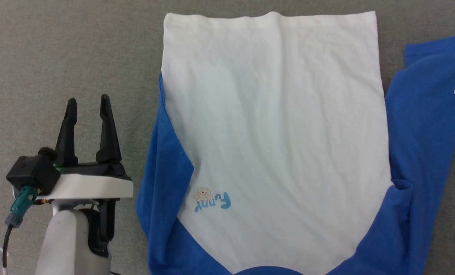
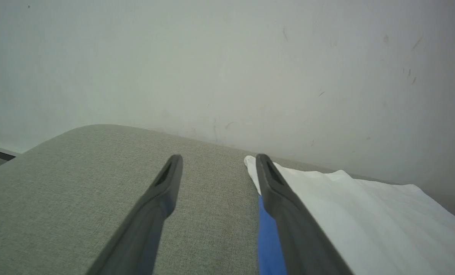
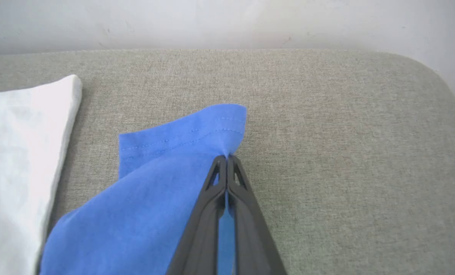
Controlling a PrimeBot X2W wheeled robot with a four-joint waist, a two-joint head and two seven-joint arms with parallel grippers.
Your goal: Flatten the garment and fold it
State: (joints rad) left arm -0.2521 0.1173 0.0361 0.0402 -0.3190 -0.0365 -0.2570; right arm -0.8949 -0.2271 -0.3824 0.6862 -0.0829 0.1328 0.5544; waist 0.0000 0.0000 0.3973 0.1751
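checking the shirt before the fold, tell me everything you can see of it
The garment is a soft white shirt with blue sleeves, lightly creased, lying flat on the grey fabric surface, hem away from the robot, small blue print near the neck end. The sleeve at the robot's left lies tucked along the body; the other sleeve spreads outward, cuff corner pinched by the shut right tool.

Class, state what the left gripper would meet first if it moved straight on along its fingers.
Probably nothing near: left gripper points over bare grey surface beside the garment; the wall comes first.
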